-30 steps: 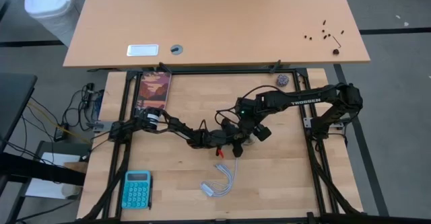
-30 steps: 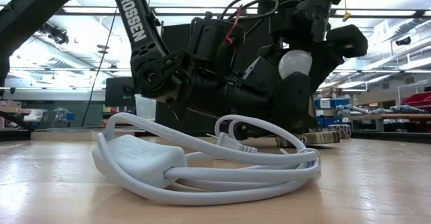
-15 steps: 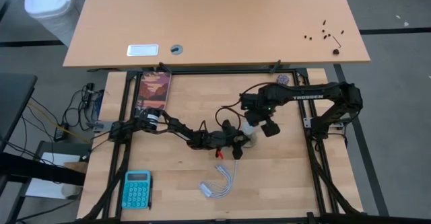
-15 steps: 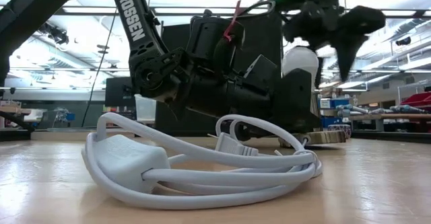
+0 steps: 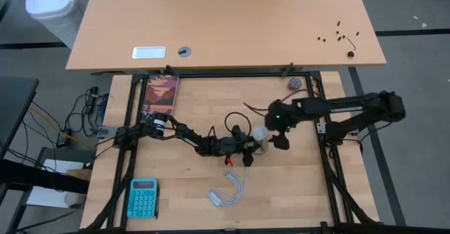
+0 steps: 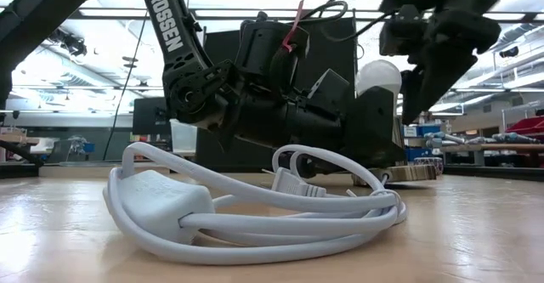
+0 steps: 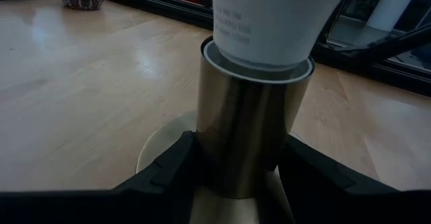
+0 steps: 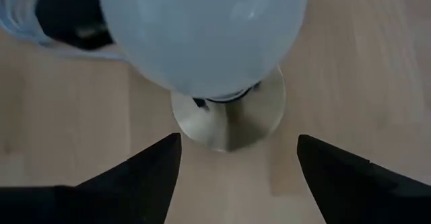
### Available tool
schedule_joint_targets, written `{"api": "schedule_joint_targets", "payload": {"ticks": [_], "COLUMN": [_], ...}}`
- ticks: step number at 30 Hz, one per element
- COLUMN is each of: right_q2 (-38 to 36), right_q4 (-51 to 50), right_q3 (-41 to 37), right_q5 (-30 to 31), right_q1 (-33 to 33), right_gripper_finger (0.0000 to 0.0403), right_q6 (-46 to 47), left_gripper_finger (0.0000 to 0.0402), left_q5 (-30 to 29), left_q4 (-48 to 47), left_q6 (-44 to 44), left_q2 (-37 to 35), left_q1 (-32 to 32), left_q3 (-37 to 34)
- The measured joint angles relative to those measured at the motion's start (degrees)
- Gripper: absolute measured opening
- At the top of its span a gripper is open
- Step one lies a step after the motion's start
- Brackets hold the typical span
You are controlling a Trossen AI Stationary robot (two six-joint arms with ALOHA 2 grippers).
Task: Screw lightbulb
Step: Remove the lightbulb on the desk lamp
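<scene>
The white lightbulb [image 5: 260, 133] [image 6: 378, 76] stands upright with its base down in a metal socket [image 7: 246, 130] near the table's middle. The socket rests on its round disc base [image 8: 229, 126]. My left gripper [image 5: 253, 145] [image 7: 242, 180] reaches in low from the table's left and is shut on the socket. My right gripper [image 5: 281, 140] [image 8: 236, 177] hangs open just to the right of the bulb and at about its height, pointing steeply down, with nothing between its fingers. My left gripper pinches the socket's metal cylinder [image 7: 209, 150] between its two fingers, low on the cylinder, just above the disc. The fingers come nearly level from the table's left side. The socket stands upright on the table with the bulb in its top.
A coiled white cord with a plug [image 5: 228, 190] [image 6: 255, 206] lies nearer the front edge. A teal calculator [image 5: 143, 197] sits at the front left, a book [image 5: 162, 93] at the far left, and a small purplish ball [image 5: 294, 83] at the far right.
My right gripper, whose fingers stood around the bulb, has drawn away toward the table's right edge and rolled about its own axis. The bulb stays upright in the socket. The cord coil shifted slightly on the table.
</scene>
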Motion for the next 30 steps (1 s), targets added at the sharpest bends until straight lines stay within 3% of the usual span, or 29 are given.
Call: {"api": "schedule_joint_targets", "payload": {"ticks": [5,13,19,25,30], "right_q2": [-6.25,-8.49,-9.04,-14.24,-18.19], "right_q4": [11.68,30.48,29.37,17.18,15.78], "right_q3": [-7.63,-15.71,-15.87,-15.91,-15.87], "right_q5": [1.06,10.65,15.05,30.34,27.04], "right_q1": [2.67,6.21,6.35,5.81,6.32], "right_gripper_finger": [0.0305,0.0305,0.0305,0.0305,0.0296], "right_q6": [6.48,12.13,11.22,12.86,7.89], "left_gripper_finger": [0.0188,0.0188,0.0188,0.0188,0.0188], "left_q5": [-0.11,-0.28,-0.35,-0.68,-0.55], "left_q4": [0.02,0.04,0.08,-0.29,-0.35], "left_q6": [-0.7,-1.29,-1.81,-1.38,-1.45], "left_q2": [0.0,-0.02,-0.03,-0.04,-0.07], "left_q1": [0.04,0.17,0.17,0.2,0.2], "left_q3": [0.0,0.0,0.0,0.0,0.0]}}
